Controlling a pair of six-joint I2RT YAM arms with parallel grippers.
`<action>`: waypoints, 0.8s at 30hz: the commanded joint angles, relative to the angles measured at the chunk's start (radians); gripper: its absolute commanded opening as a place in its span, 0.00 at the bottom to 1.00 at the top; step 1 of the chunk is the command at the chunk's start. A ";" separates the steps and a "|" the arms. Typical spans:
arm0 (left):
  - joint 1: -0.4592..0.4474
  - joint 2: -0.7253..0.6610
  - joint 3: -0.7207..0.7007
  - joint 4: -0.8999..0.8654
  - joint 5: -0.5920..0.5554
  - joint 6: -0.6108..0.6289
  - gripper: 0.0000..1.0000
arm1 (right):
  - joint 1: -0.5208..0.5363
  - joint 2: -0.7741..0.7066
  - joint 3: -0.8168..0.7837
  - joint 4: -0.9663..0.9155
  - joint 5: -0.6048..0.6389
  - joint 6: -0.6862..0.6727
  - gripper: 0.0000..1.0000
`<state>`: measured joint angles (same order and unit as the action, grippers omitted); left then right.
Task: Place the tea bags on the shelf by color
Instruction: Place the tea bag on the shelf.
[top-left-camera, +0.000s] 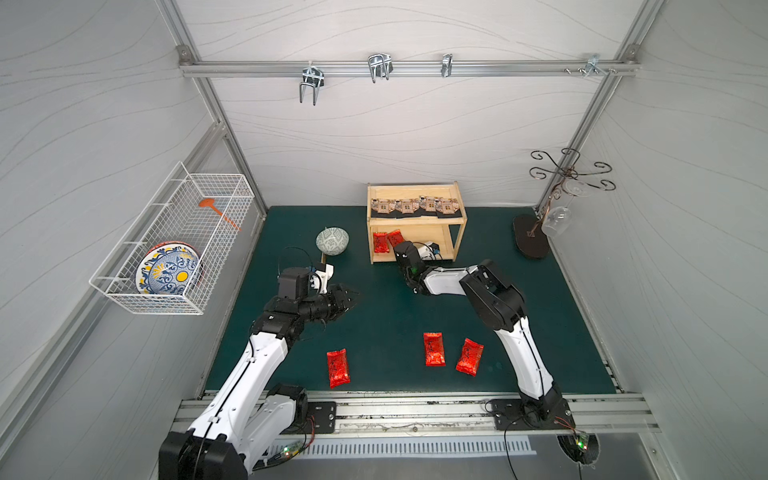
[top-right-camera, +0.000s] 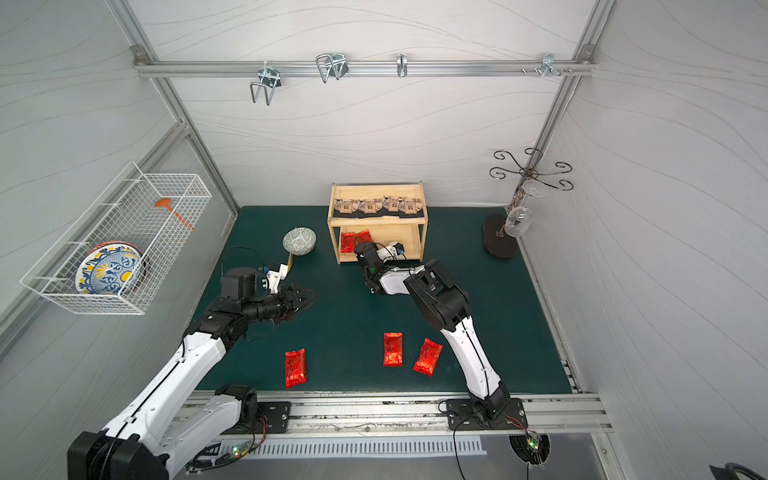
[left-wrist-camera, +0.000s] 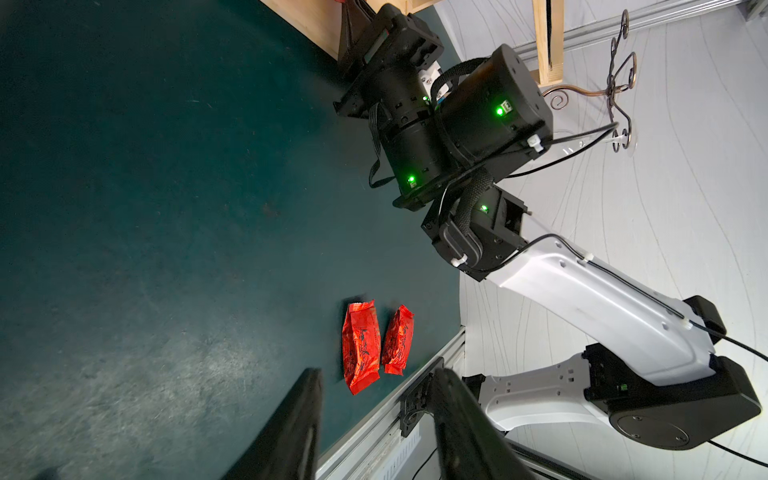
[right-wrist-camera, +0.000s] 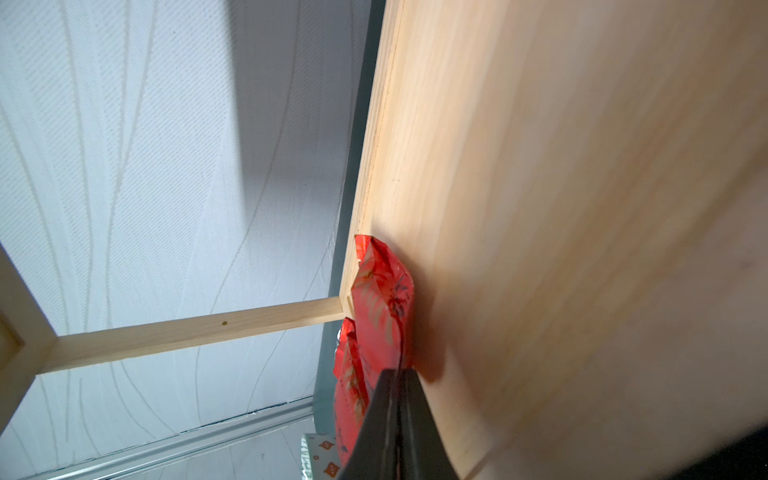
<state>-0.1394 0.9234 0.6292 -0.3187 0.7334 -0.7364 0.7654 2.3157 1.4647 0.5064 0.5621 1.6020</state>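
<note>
The wooden shelf (top-left-camera: 457, 232) stands at the back of the green mat. Several beige tea bags (top-left-camera: 415, 205) lie in a row on its top tier. Two red tea bags (top-left-camera: 380, 243) sit at the left end of the lower tier. My right gripper (right-wrist-camera: 397, 374) reaches into that tier, shut on the edge of the right-hand red tea bag (right-wrist-camera: 382, 307), which rests against the board. Three red tea bags (top-left-camera: 338, 368) (top-left-camera: 434, 349) (top-left-camera: 469, 356) lie near the mat's front. My left gripper (top-left-camera: 355, 297) hovers open and empty left of centre, with two of them (left-wrist-camera: 360, 347) ahead of it.
A patterned bowl (top-left-camera: 332, 241) sits left of the shelf. On the left wall hangs a white wire basket (top-left-camera: 224, 183) holding a painted plate. A metal glass stand (top-left-camera: 557, 199) with hanging glasses occupies the back right corner. An aluminium rail (top-left-camera: 415, 411) borders the mat's front.
</note>
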 joint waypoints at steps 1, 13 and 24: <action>-0.005 0.002 0.046 0.007 -0.002 0.018 0.48 | -0.002 0.036 0.027 -0.032 0.003 0.021 0.09; -0.003 0.002 0.047 0.003 -0.004 0.020 0.48 | 0.005 0.046 0.042 -0.054 -0.031 0.027 0.15; -0.002 -0.009 0.051 -0.014 -0.013 0.028 0.48 | 0.002 0.024 0.040 -0.085 -0.068 -0.019 0.31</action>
<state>-0.1394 0.9241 0.6353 -0.3443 0.7288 -0.7326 0.7658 2.3425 1.5002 0.4671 0.5156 1.6146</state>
